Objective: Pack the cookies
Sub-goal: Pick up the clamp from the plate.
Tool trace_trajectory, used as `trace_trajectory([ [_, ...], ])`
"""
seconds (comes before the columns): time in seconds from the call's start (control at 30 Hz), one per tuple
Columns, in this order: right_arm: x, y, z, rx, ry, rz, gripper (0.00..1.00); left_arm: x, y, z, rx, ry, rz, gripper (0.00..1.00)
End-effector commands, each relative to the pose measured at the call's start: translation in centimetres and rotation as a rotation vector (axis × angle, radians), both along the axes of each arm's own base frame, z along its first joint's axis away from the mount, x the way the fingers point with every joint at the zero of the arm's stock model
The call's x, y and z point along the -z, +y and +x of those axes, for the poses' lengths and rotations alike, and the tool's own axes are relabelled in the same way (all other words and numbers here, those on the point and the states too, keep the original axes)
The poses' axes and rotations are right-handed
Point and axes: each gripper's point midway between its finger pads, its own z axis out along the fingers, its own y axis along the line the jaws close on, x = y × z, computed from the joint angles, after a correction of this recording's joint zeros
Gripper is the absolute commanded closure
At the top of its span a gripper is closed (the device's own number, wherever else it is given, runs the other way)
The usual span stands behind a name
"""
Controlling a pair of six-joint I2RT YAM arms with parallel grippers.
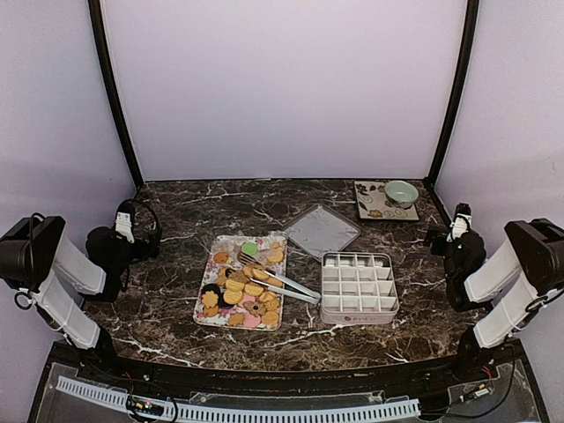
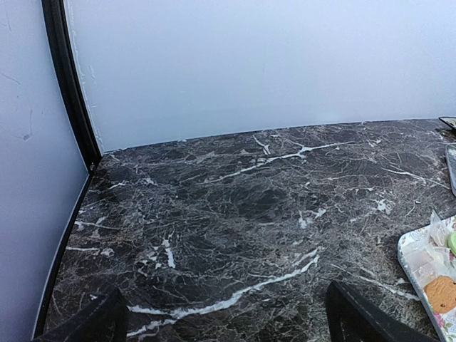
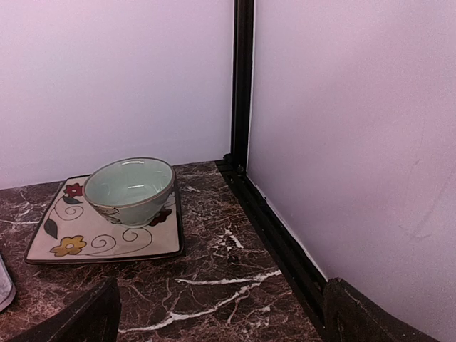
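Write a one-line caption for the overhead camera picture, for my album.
Cookies on a tray, tongs laid across them, beside an empty divided box; left arm and right arm wait at the sides.

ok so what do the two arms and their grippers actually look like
The left arm and right arm both have white link covers between bulky black joint housings. Thin black cables loop alongside them. The left gripper and right gripper are matte black, with a small white part near each wrist.
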Motion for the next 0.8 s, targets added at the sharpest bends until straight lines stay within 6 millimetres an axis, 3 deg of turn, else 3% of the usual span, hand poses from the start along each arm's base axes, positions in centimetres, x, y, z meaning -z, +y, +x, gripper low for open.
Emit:
trace_trajectory([
  [0.0, -1.1, -0.2, 0.4, 0.004, -0.044, 0.011, 0.00, -1.0, -0.2, 0.2, 0.006, -0.038, 0.010, 0.01],
  [0.23, -1.0, -2.7, 0.2, 0.131, -0.047, 0.073, 0.00, -0.9, -0.1, 0.2, 0.005, -0.035, 0.010, 0.01],
  [0.4, -1.7, -2.0, -0.5, 0.087, -0.072, 0.060, 0.00, -1.2, -0.1, 0.3, 0.008, -0.041, 0.004, 0.01],
  [0.47, -3.2, -2.1, -0.8, 0.118, -0.105, 0.050, 0.00, -1.6, 0.7, 1.0, -0.038, -0.005, -0.008, 0.01],
  [0.57, -5.2, -4.2, -0.5, 0.261, -0.040, 0.098, 0.00, -2.1, 1.8, 3.5, -0.083, 0.141, -0.010, 0.01],
  [0.67, -9.1, -4.6, 0.4, 0.274, -0.008, 0.070, 0.00, -1.6, 1.0, 5.2, 0.003, 0.349, 0.033, 0.01],
  [0.77, -11.7, -5.3, 1.0, 0.321, -0.039, 0.192, 0.00, -2.3, -0.1, 5.9, 0.091, 0.497, 0.018, 0.03],
])
